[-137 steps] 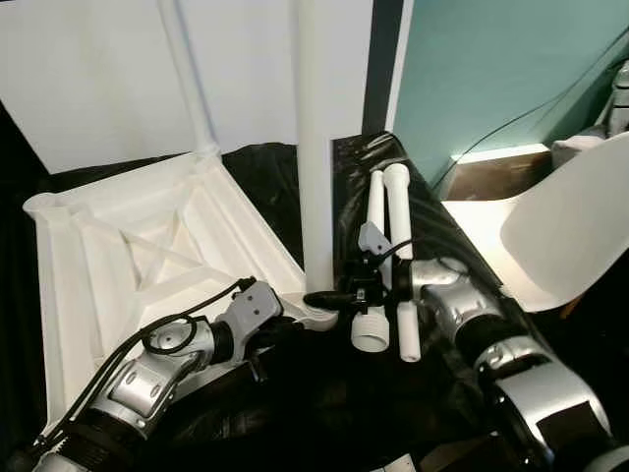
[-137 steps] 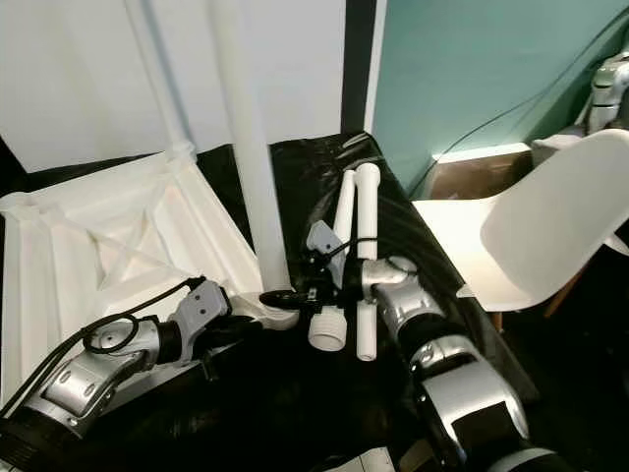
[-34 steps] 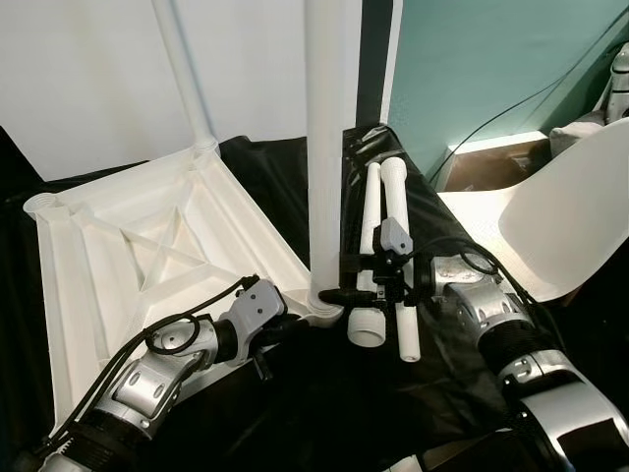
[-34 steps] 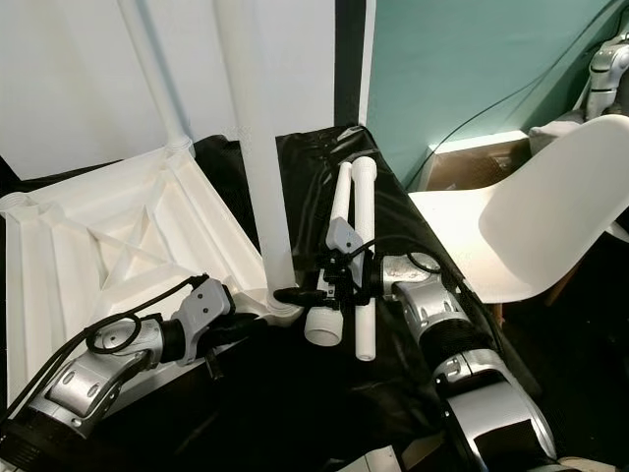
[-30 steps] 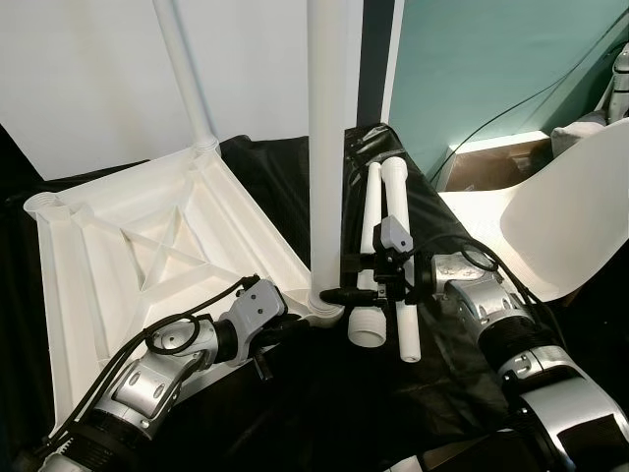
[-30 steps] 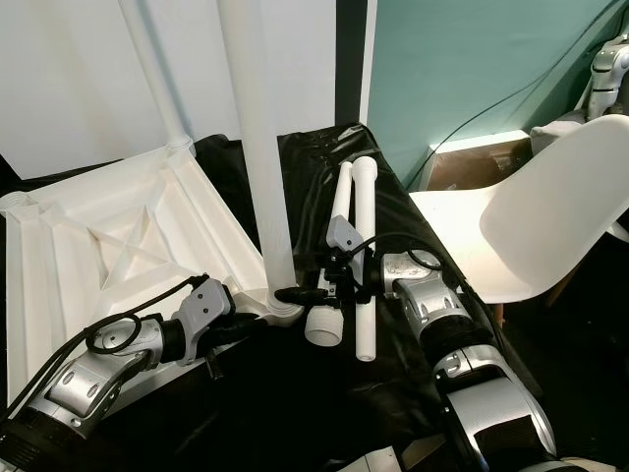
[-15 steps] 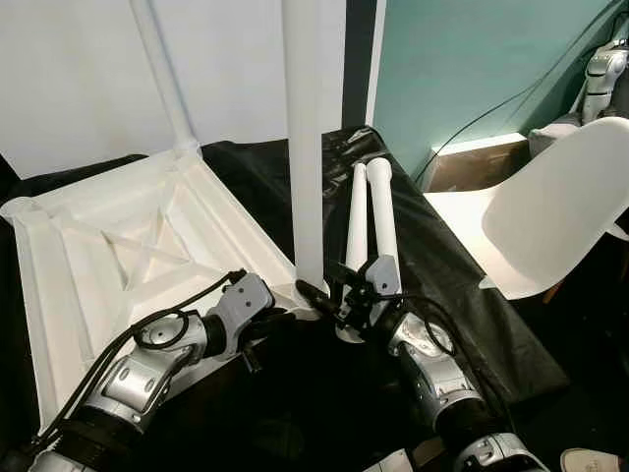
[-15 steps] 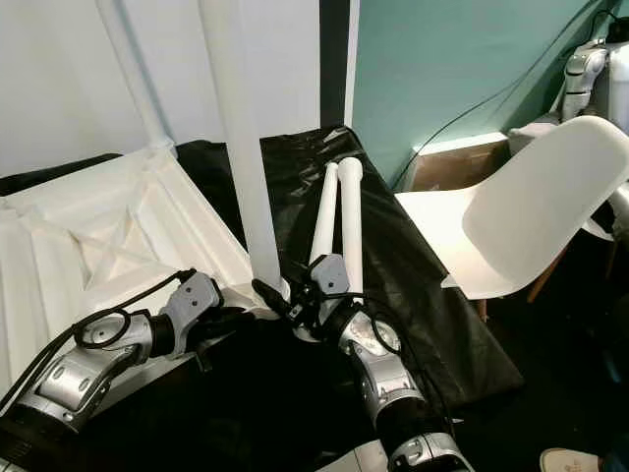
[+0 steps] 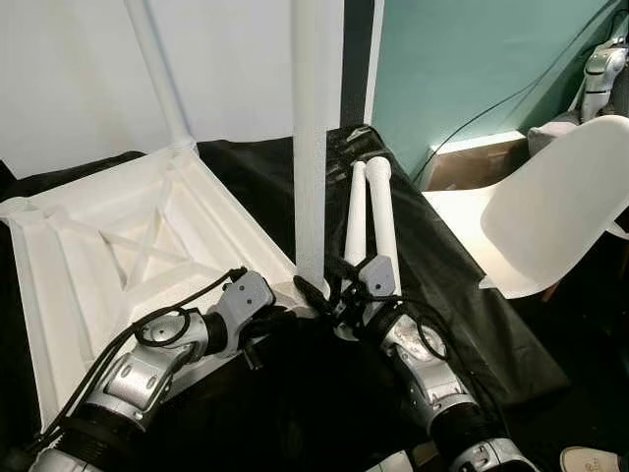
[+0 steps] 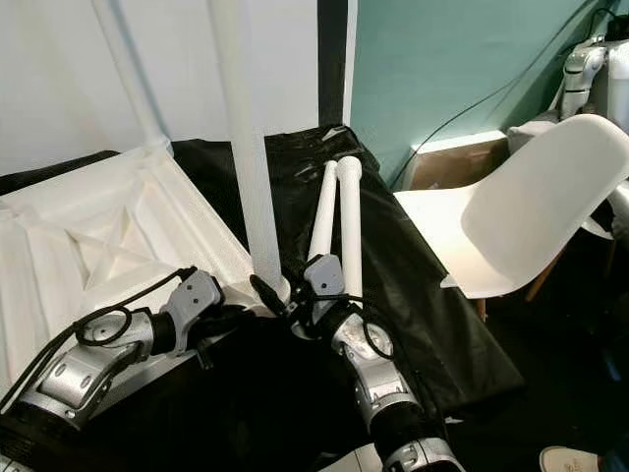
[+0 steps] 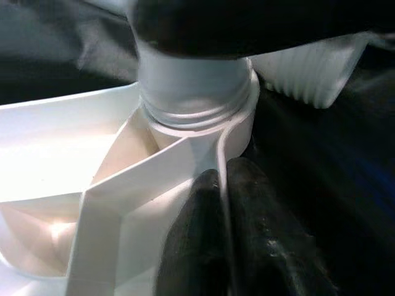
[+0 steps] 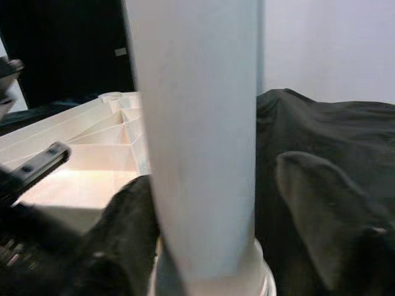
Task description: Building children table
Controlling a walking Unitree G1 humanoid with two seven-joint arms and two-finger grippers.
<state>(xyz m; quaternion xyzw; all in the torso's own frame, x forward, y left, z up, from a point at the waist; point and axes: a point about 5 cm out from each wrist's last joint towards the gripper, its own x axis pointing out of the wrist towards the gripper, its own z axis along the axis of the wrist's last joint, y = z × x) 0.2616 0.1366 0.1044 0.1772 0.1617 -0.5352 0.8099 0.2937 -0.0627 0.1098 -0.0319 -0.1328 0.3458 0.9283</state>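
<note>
Screwing the upright leg (image 9: 309, 147) into its corner socket (image 11: 203, 120) looks like the step you are working on. The upturned tabletop (image 9: 118, 246) is lying ribs-up on the black-draped counter (image 9: 462, 295), one leg (image 9: 157, 74) is already standing at the far corner, and two spare legs (image 9: 371, 221) are lying side by side just beside your right arm.

Your right gripper (image 9: 319, 292) is sitting at the base of the upright leg; in the right wrist view the two fingers (image 12: 126, 228) are straddling the tube, one on each side, spread about as wide as the leg, though I cannot tell whether they are pressing on it. Your left gripper (image 11: 222, 234) is pinching the thin rim wall of the tabletop right at that socket, fingers nearly together with the wall between them, bracing the corner.

In the left wrist view a band of thread is showing above the socket collar, so I judge the leg is not fully seated. Next you are likely needing another turn from the right gripper while the left is steadying the tabletop; watch that the leg is staying square to the socket.
</note>
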